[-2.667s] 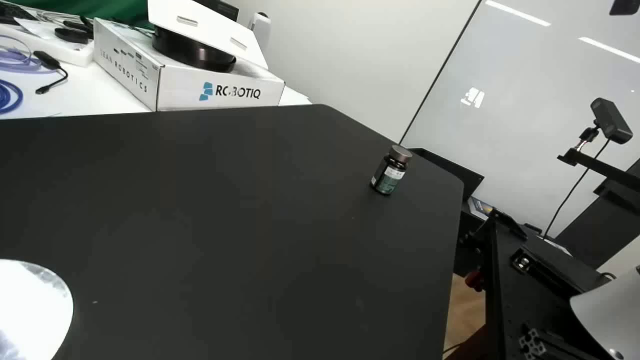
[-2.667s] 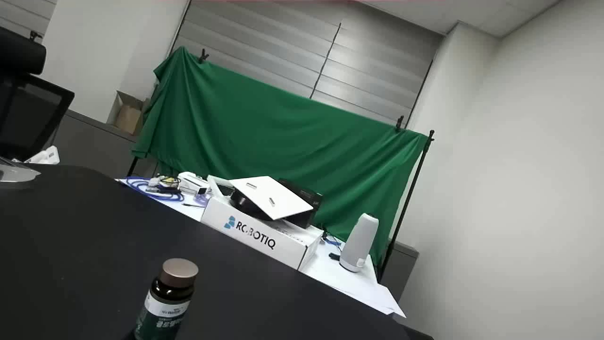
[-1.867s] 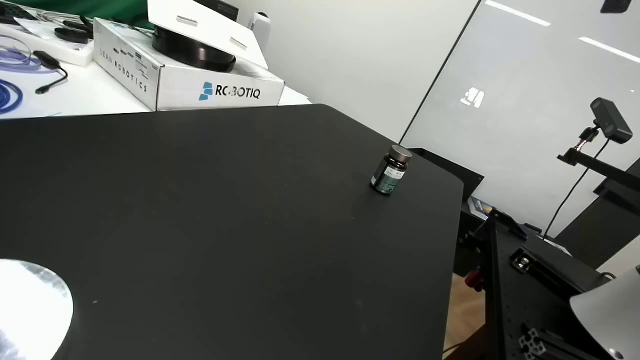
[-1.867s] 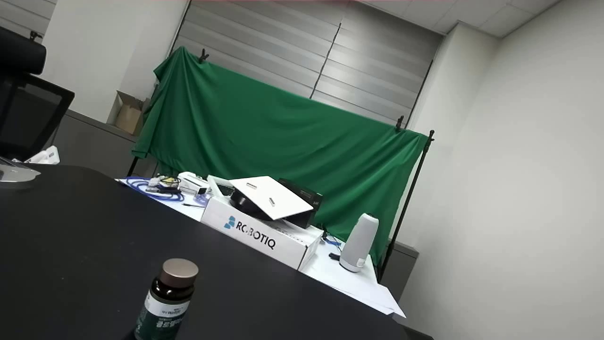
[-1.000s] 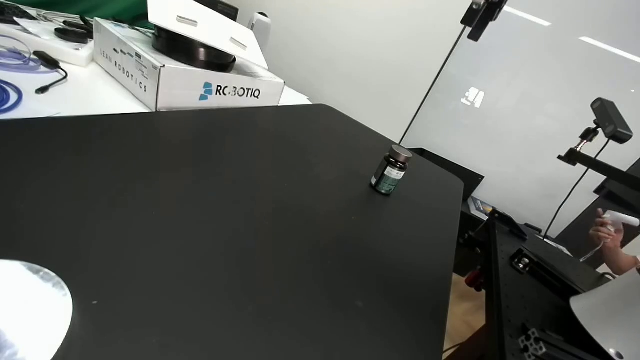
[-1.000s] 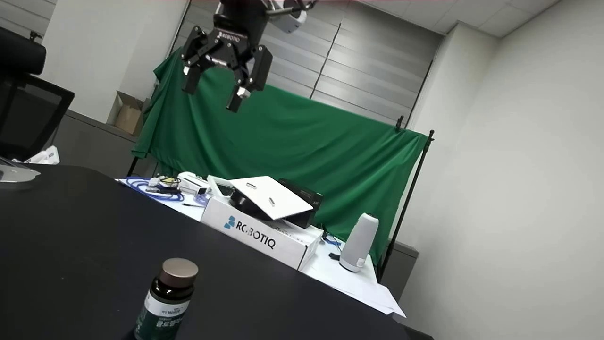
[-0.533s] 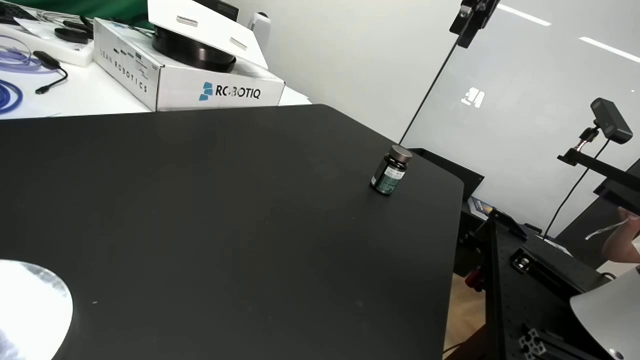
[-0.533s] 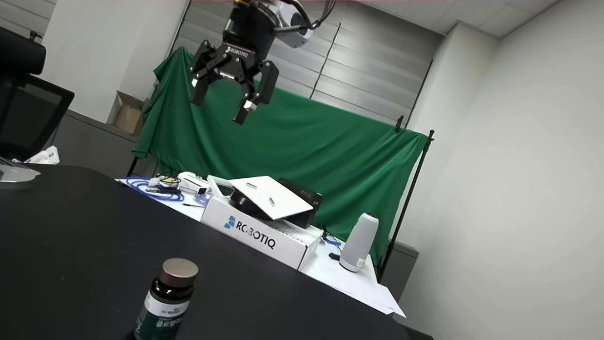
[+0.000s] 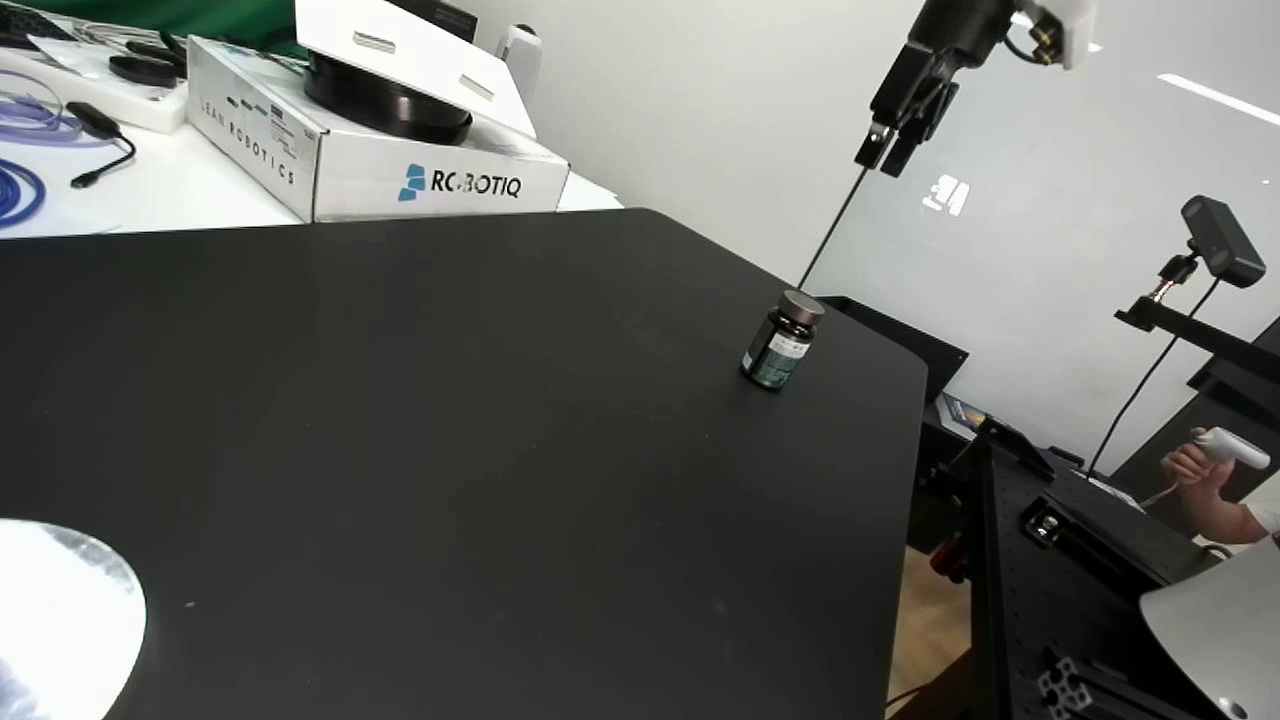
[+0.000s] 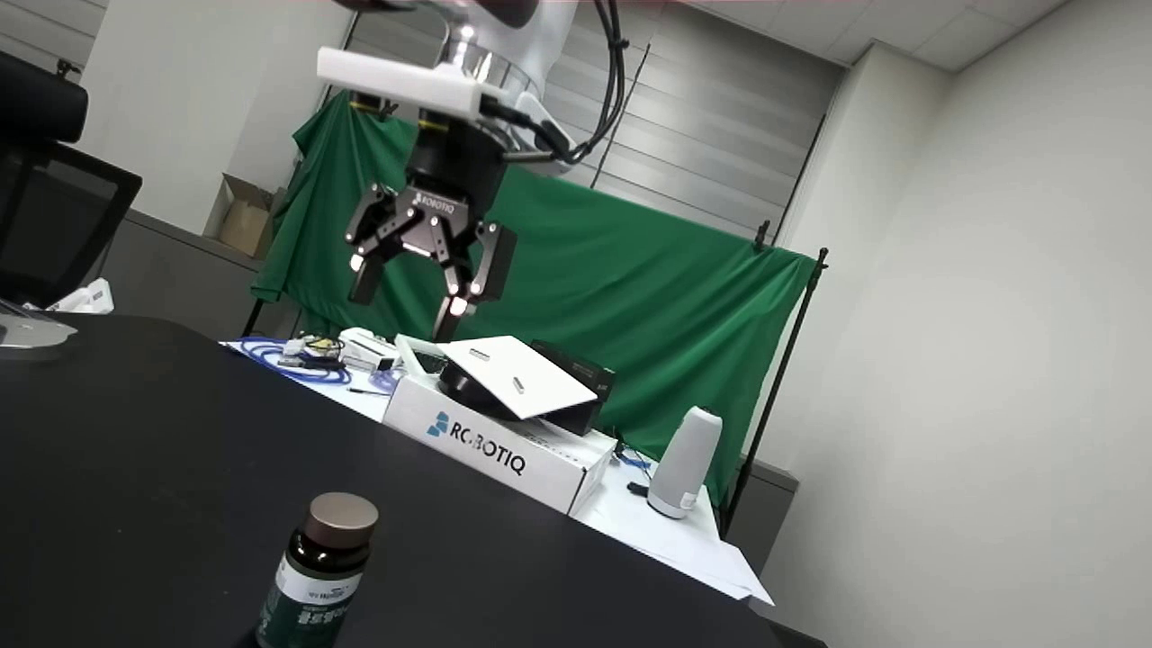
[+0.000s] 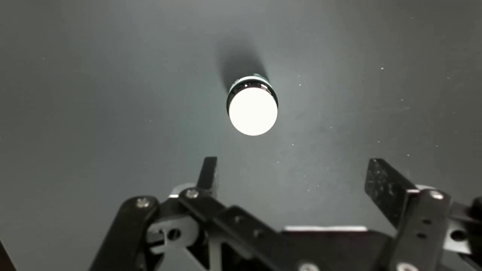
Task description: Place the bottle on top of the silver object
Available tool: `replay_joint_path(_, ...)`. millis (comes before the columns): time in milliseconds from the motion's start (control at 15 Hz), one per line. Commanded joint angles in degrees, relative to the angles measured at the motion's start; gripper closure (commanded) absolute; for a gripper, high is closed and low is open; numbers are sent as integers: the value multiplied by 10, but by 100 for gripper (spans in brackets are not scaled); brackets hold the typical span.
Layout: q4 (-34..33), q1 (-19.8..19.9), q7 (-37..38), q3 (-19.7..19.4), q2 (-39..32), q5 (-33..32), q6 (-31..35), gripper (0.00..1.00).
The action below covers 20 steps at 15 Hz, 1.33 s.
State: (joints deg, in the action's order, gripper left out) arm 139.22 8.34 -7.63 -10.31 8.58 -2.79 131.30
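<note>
Bottle (image 9: 776,352): upright on the dark table (image 9: 450,450), near an edge and a rounded corner (lower end cropped below the label (image 10: 315,587) in an exterior view, cap (image 11: 253,111) bleached white in the wrist view). Well apart from that corner: silver object (image 9: 65,615), glare-washed, cropped by the frame. Above the table: gripper (image 10: 401,315), spread wide.

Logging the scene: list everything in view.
table: 1, black, foreground
bottle: 1, blackish-green, standing on table
silver object: 1, silver-white, on table, cropped
side table: 1, white, behind table
printed box: 1, white, side table
panel: 1, white, above printed box
cables: several, blue, side table
clutter: several, mixed, side table
cloth: 1, green, background
chair: 1, black, beyond table
carton: 1, brown, beside cloth
camera: 1, black, off table
handheld device: 1, white, in hand
hand: 1, skin-toned, off table
claw: 1, black, open, over table
arm: 1, white, above claw
</note>
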Motion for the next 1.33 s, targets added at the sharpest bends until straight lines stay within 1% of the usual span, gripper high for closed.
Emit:
replay_joint_path(0,18,18,34,-3,-47,-25,47,0)
replay_joint_path(333,35,36,52,-16,-106,-36,112,0)
replay_joint_path(533,39,40,65,-21,-136,-8,168,0)
replay_joint_path(733,44,38,100,-24,-162,7,217,0)
replay_joint_path(1067,49,31,146,-20,-196,54,274,0)
replay_joint_path(1267,48,23,160,-20,-209,65,295,0)
